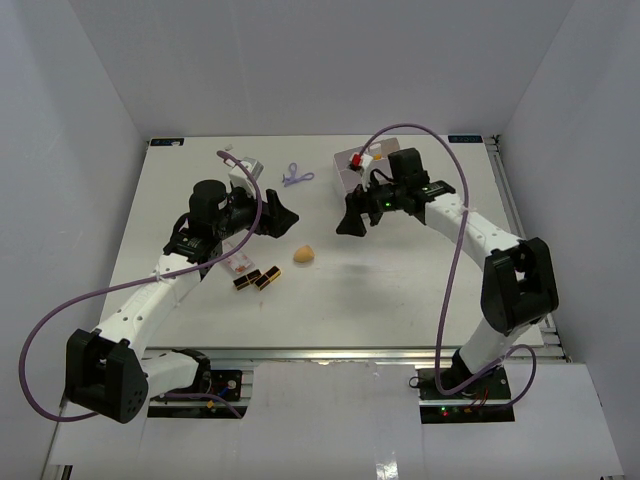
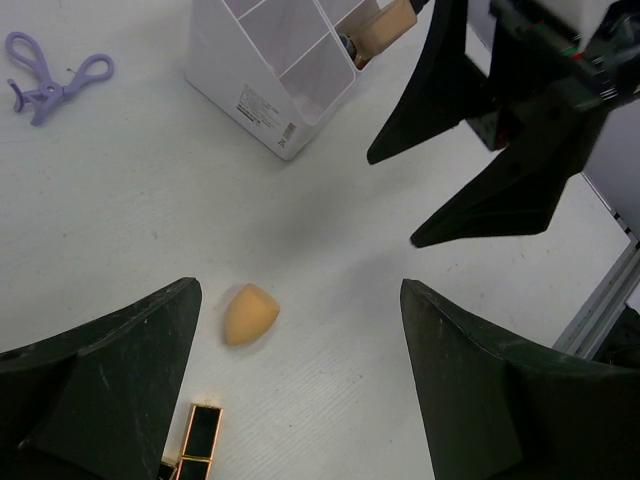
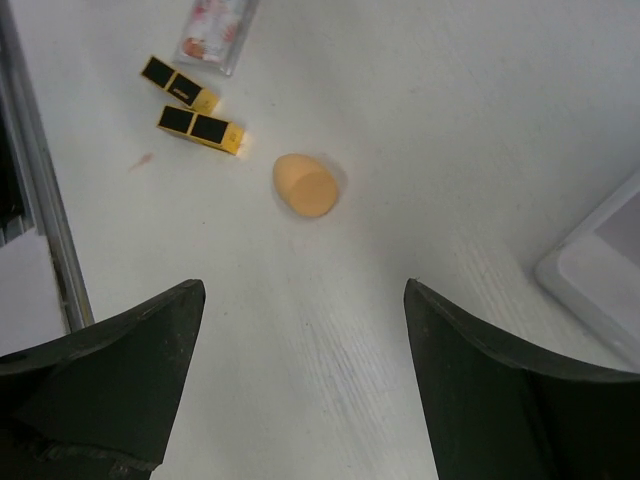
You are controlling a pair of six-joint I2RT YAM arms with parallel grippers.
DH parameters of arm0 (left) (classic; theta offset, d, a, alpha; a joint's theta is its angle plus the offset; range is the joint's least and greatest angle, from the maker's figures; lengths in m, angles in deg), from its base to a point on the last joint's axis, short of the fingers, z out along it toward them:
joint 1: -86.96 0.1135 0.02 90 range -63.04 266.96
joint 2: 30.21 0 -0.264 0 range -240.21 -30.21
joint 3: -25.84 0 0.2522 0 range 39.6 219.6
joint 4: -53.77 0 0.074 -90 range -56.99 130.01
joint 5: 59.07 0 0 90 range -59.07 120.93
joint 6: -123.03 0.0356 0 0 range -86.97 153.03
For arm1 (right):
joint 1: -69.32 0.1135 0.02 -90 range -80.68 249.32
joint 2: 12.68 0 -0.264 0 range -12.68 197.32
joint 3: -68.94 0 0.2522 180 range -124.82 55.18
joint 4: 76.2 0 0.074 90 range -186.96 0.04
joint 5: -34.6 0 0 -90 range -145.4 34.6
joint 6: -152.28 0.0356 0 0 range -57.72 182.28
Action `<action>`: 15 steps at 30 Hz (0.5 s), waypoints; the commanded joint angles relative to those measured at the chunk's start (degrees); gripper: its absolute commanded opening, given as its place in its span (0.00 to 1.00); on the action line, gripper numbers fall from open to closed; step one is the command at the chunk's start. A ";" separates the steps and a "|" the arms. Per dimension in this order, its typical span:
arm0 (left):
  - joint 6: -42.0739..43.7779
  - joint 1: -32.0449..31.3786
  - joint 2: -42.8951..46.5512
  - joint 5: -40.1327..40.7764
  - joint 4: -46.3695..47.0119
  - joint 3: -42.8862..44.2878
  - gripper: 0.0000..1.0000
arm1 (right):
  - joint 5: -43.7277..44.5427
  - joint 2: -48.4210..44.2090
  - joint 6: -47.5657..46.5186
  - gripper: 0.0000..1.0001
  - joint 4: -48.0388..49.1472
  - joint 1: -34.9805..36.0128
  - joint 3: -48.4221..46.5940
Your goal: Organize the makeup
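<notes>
peach sponge (image 1: 304, 256) | between left gripper (image 1: 283, 222), right gripper (image 1: 347, 218) | touching neither

Peach sponge (image 3: 306, 186) on its side. Two black-gold lipsticks (image 3: 200, 127) flat, side by side, near it; clear pinkish item (image 3: 216, 30) beside them. Lilac clip (image 2: 50, 90) well apart.

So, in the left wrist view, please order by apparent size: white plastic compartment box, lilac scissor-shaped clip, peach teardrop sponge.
1. White plastic compartment box.
2. Lilac scissor-shaped clip: longer, but thin.
3. Peach teardrop sponge: shorter, solid, nearer the camera, so 2 and 3 are unsure.
</notes>
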 commanded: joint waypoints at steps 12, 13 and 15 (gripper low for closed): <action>-0.08 0.32 3.05 7.10 1.90 -1.65 0.92 | 16.62 14.92 25.41 0.80 5.91 9.50 -7.10; -0.08 0.32 3.20 7.13 1.90 -1.65 0.92 | 16.36 15.78 25.70 0.79 5.78 9.62 -7.57; -0.01 0.32 3.52 7.19 1.90 -1.65 0.92 | 15.50 17.70 26.23 0.75 5.65 9.96 -8.63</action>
